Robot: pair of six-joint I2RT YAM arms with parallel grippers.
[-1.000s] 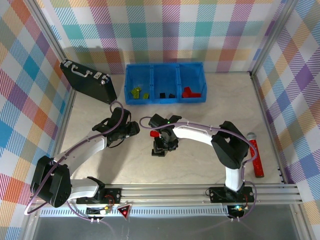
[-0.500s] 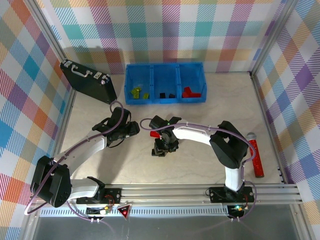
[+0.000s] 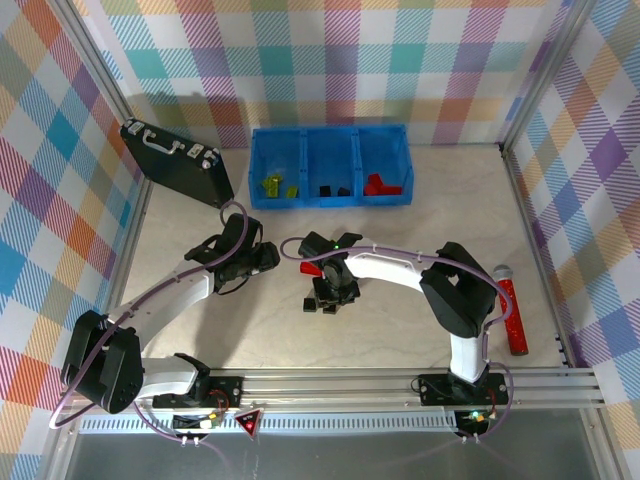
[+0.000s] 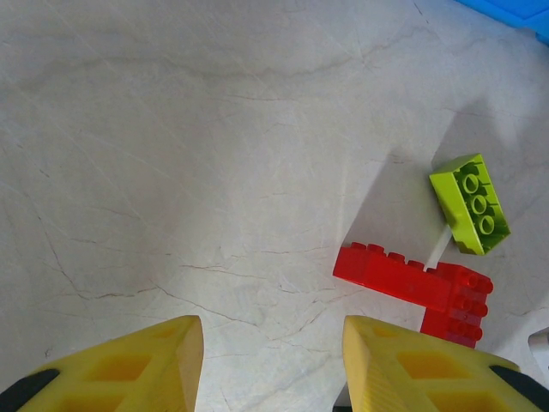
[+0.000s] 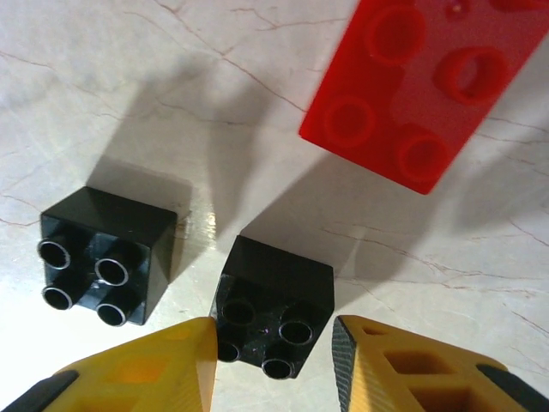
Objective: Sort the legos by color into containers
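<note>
Crowded right, clear left
Right fingers [image 5: 137,369] are hemmed by black bricks [image 5: 105,256]; left fingers [image 4: 129,365] are faced by bare tabletop [image 4: 171,154].

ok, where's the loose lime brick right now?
Left wrist view, right side: the lime brick lies on the table just above the red bricks, ahead of the left gripper.

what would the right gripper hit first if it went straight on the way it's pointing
Most likely the black brick sitting between the right gripper's fingers, then the table under it. The other black brick and the red brick lie off that line.
</note>
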